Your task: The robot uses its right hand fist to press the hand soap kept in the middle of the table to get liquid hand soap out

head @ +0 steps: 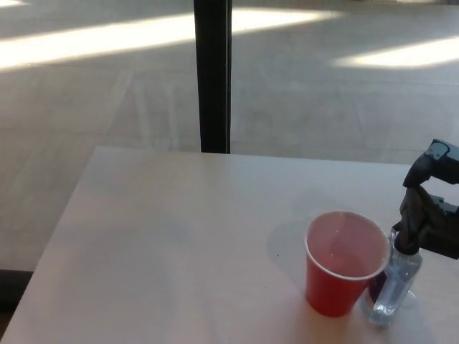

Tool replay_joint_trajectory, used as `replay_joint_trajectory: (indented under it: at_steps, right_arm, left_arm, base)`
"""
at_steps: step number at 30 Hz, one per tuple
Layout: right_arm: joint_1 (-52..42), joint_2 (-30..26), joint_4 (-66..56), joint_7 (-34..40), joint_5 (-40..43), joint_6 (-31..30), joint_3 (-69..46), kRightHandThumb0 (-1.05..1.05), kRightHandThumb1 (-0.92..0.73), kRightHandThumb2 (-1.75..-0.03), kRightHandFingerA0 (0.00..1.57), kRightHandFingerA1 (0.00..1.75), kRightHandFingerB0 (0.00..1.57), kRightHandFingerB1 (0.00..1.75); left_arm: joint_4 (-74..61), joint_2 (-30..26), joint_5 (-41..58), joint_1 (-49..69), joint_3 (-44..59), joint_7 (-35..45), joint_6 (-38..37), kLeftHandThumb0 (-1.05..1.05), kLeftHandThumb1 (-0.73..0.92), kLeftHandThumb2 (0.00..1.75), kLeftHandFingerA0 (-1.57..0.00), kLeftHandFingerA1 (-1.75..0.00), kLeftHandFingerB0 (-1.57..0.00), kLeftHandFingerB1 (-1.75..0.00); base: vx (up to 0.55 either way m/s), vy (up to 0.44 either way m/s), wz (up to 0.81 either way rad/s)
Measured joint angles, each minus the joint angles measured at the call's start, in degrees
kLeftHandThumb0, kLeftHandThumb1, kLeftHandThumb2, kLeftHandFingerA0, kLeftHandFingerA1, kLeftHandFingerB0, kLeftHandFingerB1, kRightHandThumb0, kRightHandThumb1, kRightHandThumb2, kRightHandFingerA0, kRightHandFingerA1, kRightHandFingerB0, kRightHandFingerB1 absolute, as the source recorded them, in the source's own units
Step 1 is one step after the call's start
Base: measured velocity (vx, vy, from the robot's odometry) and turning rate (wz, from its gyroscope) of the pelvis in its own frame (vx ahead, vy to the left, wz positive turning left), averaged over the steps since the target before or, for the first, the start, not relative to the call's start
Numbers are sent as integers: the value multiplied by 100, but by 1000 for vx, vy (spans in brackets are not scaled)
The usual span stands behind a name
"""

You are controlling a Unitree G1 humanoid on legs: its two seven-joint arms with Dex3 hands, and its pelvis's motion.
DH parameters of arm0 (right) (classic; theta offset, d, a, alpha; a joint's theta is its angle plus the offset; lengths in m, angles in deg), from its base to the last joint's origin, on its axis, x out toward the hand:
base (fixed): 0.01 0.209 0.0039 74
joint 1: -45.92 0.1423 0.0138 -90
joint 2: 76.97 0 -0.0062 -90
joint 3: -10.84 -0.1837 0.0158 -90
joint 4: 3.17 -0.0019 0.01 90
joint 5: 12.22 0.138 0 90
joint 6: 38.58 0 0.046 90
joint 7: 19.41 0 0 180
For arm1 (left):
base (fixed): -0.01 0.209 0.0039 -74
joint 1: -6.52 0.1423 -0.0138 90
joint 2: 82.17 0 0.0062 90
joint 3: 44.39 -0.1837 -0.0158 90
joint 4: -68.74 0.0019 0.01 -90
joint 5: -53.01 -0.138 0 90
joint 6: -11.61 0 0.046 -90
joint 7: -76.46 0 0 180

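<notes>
while fisted, right robot hand [423, 218] seemingly presses soap bottle [393, 287] beside red cup [343, 261].

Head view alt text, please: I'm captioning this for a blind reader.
The robot's right hand rests on the pump of a clear hand soap bottle near the right edge of a pale table. A red cup stands upright just left of the bottle.
</notes>
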Motion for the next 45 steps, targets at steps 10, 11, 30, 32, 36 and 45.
replay_joint_trajectory:
  at_steps: [10,11,30,32,36,45]
  right_arm:
    - [-6,165,-5,235,-35,56,10,-16,-66,-112,97,175,65,166]
    - [-8,172,-8,255,-44,65,19,-17,-68,-110,97,175,62,169]
    - [-225,289,-34,387,-341,568,298,-12,-64,-118,93,175,61,164]
    - [-252,290,-37,393,-386,644,333,-12,-60,-123,94,175,63,165]
    - [-315,304,-25,403,-462,840,414,-12,-60,-124,95,175,63,163]
    - [-411,336,156,439,-538,1336,511,-16,-62,-122,99,175,64,169]
  left_arm:
    - [13,0,-1,-29,-11,-3,0,-26,55,113,-64,-83,-48,-75]
    - [-15,0,0,-25,-11,-4,0,-22,59,101,-64,-92,-44,-76]
    - [-27,0,-6,-122,-39,-46,-11,-27,53,113,-69,-87,-49,-75]
    - [-55,0,-6,-122,-40,-46,-11,-27,54,113,-66,-85,-49,-75]
    - [-33,-1,-8,-132,-44,-46,-12,-29,52,112,-67,-86,-48,-75]
    - [-42,0,-16,-124,-82,-46,-11,-26,54,113,-69,-86,-49,-75]
  base:
    - [0,0,0]
    - [0,0,0]
    - [0,0,0]
    - [0,0,0]
    - [0,0,0]
    - [0,0,0]
